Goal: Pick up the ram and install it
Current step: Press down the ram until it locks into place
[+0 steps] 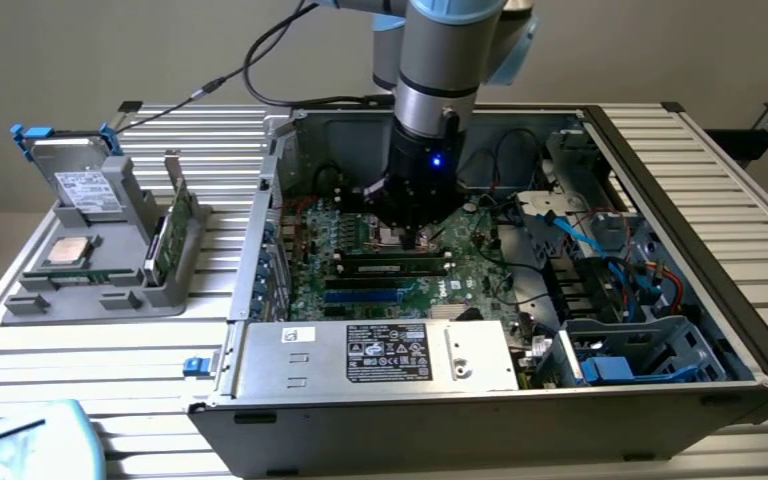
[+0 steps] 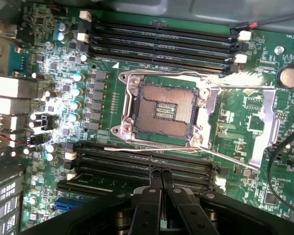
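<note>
Inside the computer case (image 1: 704, 300), the claw (image 2: 160, 188) hung closed and empty over the memory slots (image 2: 147, 166). The ram (image 1: 391, 266) sat in a slot at 6 o'clock of the claw. Uneven downward pressure could leave it half-seated or bend it.

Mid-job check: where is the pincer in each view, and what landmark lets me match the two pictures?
Exterior view: the pincer hangs inside the open computer case, low over the motherboard.
Wrist view: the pincer is shut, over the black memory slots, next to the empty CPU socket.
Shared landmark: the black memory slots.
</note>
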Robot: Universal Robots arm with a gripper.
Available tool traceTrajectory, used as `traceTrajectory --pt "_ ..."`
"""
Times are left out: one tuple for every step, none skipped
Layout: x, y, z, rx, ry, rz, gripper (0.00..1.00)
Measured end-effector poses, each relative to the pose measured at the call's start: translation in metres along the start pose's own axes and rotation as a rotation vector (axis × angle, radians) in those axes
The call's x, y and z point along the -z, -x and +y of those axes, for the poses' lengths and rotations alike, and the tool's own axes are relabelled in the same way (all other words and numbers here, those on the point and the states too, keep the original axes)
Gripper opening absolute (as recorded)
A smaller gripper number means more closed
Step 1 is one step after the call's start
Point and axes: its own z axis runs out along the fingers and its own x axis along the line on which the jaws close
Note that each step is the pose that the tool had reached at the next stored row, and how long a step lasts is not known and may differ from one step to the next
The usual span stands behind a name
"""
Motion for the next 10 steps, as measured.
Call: traceTrajectory --pt "0.0000 0.0000 0.0000 -0.006 -0.0063 -0.0058 0.10" --pt "0.0000 0.0000 0.0000 -0.013 -0.0128 -0.0120 0.10" --pt "0.0000 0.0000 0.0000 -0.019 -0.0192 -0.0181 0.10" --pt "0.0000 0.0000 0.0000 -0.026 -0.0248 -0.0240 0.10" --pt "0.0000 0.0000 0.0000 -0.032 -0.0306 -0.0299 0.10" --pt "0.0000 0.0000 0.0000 -0.039 -0.0360 -0.0358 0.10" --pt "0.0000 0.0000 0.0000 -0.045 -0.0412 -0.0420 0.10" --pt "0.0000 0.0000 0.0000 -0.051 -0.0459 -0.0479 0.10" --pt "-0.0001 0.0000 0.0000 -0.057 -0.0492 -0.0528 0.10" --pt "0.0000 0.0000 0.0000 -0.062 -0.0510 -0.0562 0.10"
